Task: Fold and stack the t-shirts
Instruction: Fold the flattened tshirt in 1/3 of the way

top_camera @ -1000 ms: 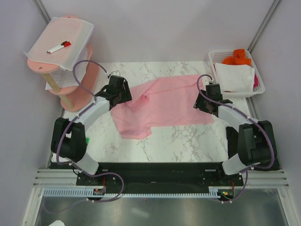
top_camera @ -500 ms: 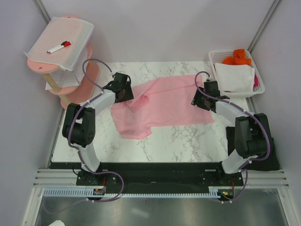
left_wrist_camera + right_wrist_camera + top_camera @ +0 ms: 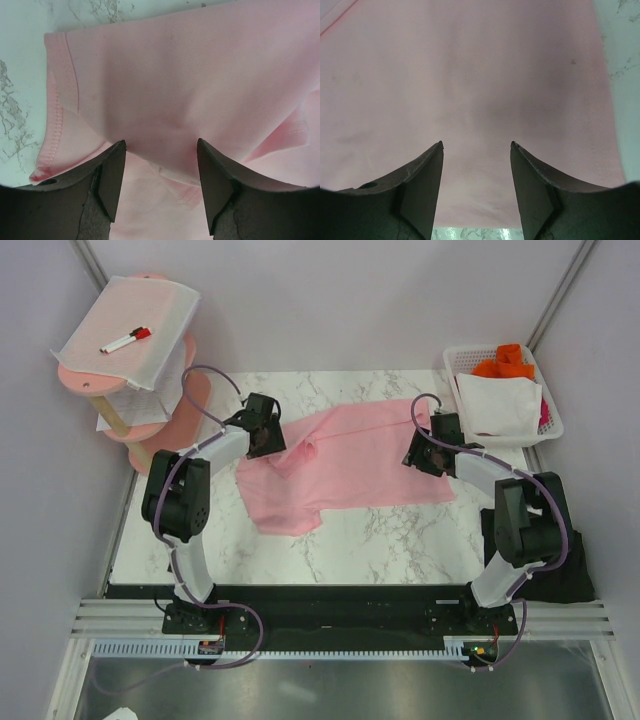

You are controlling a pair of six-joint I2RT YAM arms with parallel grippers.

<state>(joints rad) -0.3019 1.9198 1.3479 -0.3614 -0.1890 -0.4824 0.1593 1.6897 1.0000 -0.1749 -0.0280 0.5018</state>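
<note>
A light pink t-shirt (image 3: 350, 465) lies spread and rumpled across the marble table (image 3: 400, 540), with a sleeve folded over at its left end. My left gripper (image 3: 268, 440) hangs over that left end. It is open, and in the left wrist view its fingertips (image 3: 161, 142) straddle a raised fold of pink cloth (image 3: 175, 75) without pinching it. My right gripper (image 3: 415, 452) is open over the shirt's right part. In the right wrist view flat pink fabric (image 3: 470, 75) fills the gap between its fingertips (image 3: 476, 144), close to the shirt's edge. I see no black shirt for certain.
A pink tiered stand (image 3: 160, 425) at the far left carries a white mesh sheet (image 3: 125, 325) with a red-and-white marker (image 3: 126, 339). A white basket (image 3: 505, 395) at the back right holds orange and white cloths. A dark mass (image 3: 562, 585) sits beside the right arm's base.
Both arms have shifted slightly inward. The left gripper slid a little right onto the shirt's folded left end, and the right gripper moved left over the shirt's right part. The shirt lies unchanged.
</note>
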